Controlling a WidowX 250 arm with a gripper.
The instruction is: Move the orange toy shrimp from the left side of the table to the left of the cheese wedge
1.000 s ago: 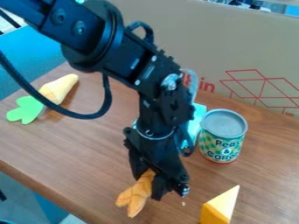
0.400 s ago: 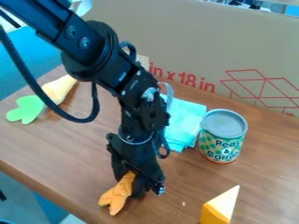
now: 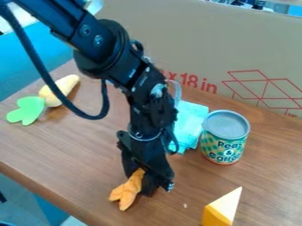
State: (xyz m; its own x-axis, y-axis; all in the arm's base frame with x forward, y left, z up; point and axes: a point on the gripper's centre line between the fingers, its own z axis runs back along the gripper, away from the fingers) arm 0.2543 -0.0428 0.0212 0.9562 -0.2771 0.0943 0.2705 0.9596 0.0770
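Camera view: the end effector (image 3: 141, 180) grips an orange toy (image 3: 126, 192), apart from a can (image 3: 224, 139).

I read "Peas & Carrots" on the can (image 3: 225, 126) and red "x 18 in" on the cardboard (image 3: 194, 44) behind it.

Glossy metal can (image 3: 225, 140) — smooth wood tabletop (image 3: 88, 145)

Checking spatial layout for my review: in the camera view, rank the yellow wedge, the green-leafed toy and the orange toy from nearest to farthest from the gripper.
1. Orange toy: in the gripper.
2. Yellow wedge: lower right of the view.
3. Green-leafed toy: far left.
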